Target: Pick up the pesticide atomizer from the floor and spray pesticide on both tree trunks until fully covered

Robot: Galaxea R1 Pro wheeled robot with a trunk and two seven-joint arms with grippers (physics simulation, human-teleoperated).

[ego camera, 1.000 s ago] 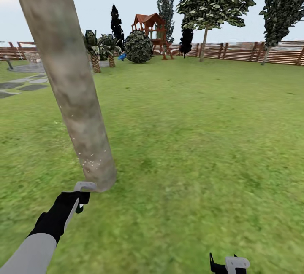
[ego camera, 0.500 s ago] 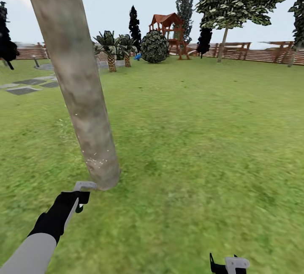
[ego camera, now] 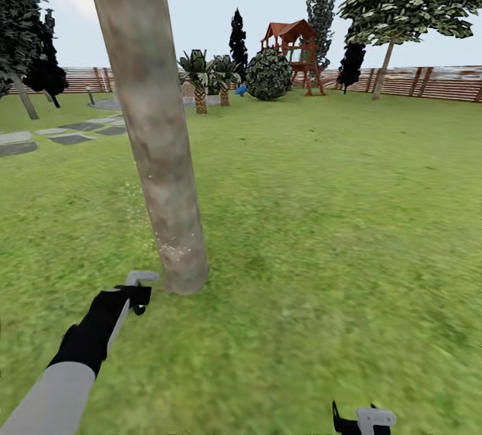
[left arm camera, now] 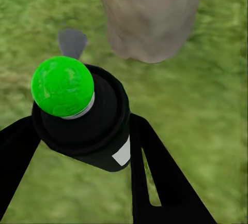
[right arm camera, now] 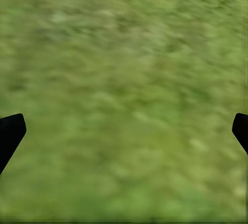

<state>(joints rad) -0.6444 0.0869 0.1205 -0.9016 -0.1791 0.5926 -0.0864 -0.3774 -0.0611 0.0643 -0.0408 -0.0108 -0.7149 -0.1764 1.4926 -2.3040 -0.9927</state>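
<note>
Lawn (ego camera: pixel 321 234): grass all round the trunk, with a slat fence (ego camera: pixel 428 81) far behind it.
Trunk (ego camera: pixel 150 120): my landmark, a thick, mottled grey-brown column rising from the lawn and leaning slightly. It is rigid and needs no holding, only spraying.
Pesticide (ego camera: pixel 175 247): white specks scattered on the trunk's lower part near the base. Higher bark looks mostly bare, so I judge this trunk far from covered.
Left gripper (ego camera: pixel 137 291): low, just short of the trunk's base and pointed at it. Its two fingers are clamped on the atomizer's body.
Atomizer (left arm camera: pixel 85 115): held in the left gripper, nozzle side toward the trunk's base. It is a small dark bottle with a white label and a cap that renders green in the wrist camera. I judge it light, hard and smooth-sided, so it could twist in the fingers. The mid-body hold below the cap looks right, leaving the top free.
Right gripper (ego camera: pixel 365 419): well away from the trunk, low over bare grass. Fingers spread, nothing between them, as far as the blurred wrist picture lets me say.
</note>
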